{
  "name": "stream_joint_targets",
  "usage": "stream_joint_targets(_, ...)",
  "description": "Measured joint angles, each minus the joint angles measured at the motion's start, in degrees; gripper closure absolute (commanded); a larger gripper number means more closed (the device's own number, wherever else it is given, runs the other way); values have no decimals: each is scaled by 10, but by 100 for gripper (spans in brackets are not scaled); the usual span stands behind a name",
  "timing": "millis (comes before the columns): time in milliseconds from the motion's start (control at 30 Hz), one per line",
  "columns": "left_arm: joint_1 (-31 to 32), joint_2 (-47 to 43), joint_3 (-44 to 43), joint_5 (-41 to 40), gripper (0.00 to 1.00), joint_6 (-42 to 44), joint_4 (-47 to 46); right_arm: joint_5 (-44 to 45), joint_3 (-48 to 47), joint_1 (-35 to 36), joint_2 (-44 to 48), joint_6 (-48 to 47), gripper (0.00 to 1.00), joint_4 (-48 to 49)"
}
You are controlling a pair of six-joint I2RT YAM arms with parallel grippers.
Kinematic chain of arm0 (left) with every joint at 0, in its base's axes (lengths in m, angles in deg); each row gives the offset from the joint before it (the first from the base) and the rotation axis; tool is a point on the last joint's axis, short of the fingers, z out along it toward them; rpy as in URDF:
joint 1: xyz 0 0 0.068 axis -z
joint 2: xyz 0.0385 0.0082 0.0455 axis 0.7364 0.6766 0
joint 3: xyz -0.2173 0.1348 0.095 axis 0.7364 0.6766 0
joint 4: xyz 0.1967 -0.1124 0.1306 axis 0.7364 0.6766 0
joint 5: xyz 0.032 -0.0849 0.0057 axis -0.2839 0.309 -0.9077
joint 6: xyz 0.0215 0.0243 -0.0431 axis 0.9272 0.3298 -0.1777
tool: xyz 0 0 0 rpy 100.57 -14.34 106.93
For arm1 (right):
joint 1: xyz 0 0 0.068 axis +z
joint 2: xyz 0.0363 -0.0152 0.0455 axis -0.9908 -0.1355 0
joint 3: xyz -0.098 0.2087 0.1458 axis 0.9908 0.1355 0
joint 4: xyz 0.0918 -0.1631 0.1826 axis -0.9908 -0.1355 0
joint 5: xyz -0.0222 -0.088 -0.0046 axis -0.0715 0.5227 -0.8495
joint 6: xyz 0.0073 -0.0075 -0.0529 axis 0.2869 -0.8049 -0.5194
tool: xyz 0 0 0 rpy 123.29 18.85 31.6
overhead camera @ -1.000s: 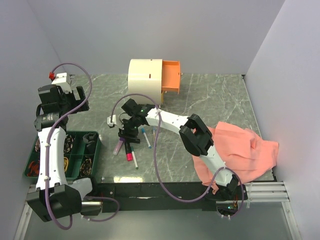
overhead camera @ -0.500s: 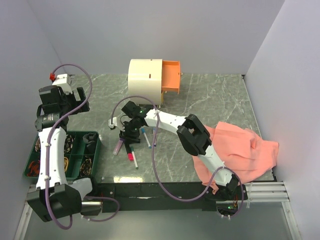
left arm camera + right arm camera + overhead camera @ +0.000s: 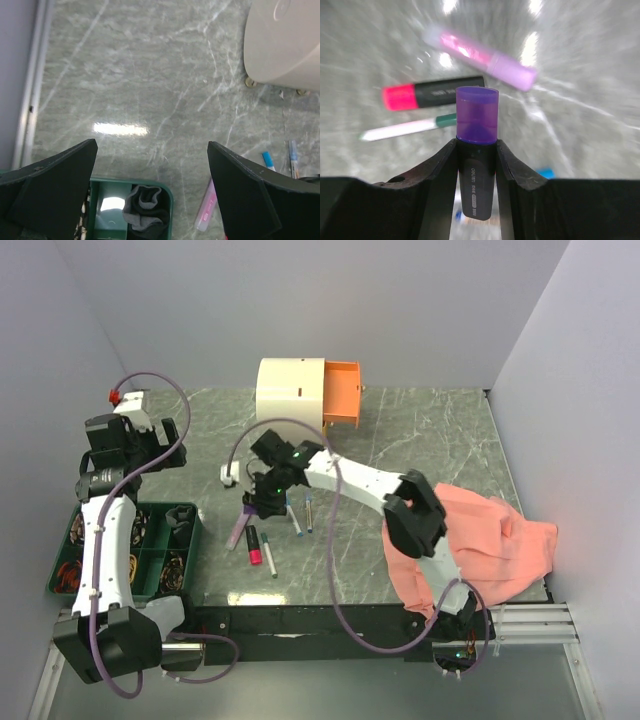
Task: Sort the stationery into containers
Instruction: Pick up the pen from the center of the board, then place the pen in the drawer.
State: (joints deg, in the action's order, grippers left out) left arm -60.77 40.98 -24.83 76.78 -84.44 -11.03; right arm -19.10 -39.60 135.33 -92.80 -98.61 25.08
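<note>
The grey marble table (image 3: 430, 440) is seen spread wide, with the salmon cloth (image 3: 500, 540) heaped at its right edge and left out of the business. At the back the cream cabinet (image 3: 290, 390) is stood on its feet, and one orange drawer (image 3: 342, 393) is pulled out at its right, open for deliveries. A green tray (image 3: 198, 545) is parked at the near left, and close by it the left gripper (image 3: 152, 150) is hung idle, fingers spread wide with nothing between them. Now the action: the right gripper (image 3: 476, 155) is clamped on a marker (image 3: 477, 112), the dark barrel pinched just under the purple cap, and the marker is held apparently clear of the table at middle-left, well apart from the drawer. It is judged light, stiff, smooth plastic, so a slip or twist is to be watched. The barrel is the place to be taken, since the cap could pull off. Beneath it a black-and-pink marker (image 3: 432, 92), a lilac highlighter (image 3: 485, 57) and a thin white pen (image 3: 405, 130) are seen lying, with two blue-capped pens (image 3: 293, 518) nearby, none yet sorted.
</note>
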Motion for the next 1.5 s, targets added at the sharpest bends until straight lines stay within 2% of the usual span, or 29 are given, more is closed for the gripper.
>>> stream_joint_targets(167, 1, 5, 24, 18, 1, -3, 3, 2, -27, -6, 108, 49, 78, -18)
stream_joint_targets(267, 1, 17, 26, 21, 1, -13, 6, -6, -106, -29, 149, 122, 80, -13)
stream_joint_targets(367, 1, 31, 26, 28, 1, -23, 8, -8, -173, -82, 168, 220, 80, 18)
stream_joint_targets(467, 1, 39, 26, 37, 1, -32, 8, 3, -194, -155, 182, 307, 80, 56)
stream_joint_targets(600, 1, 45, 26, 40, 1, -42, 7, 32, -200, -219, 178, 362, 80, 63)
stream_joint_targets(867, 1, 45, 26, 39, 1, -43, 8, 63, -223, -255, 138, 425, 78, 66)
stream_joint_targets(1267, 2, 48, 25, 33, 1, -30, 26, 96, -232, -346, 84, 491, 78, 81)
stream_joint_targets(1333, 2, 51, 25, 35, 1, -27, 28, 97, -244, -354, 64, 494, 71, 82)
stream_joint_targets(1433, 2, 56, 25, 47, 0, -25, 34, 96, -255, -360, 36, 499, 54, 84)
stream_joint_targets(1500, 2, 59, 25, 59, 1, -23, 39, 94, -255, -362, 25, 506, 47, 82)
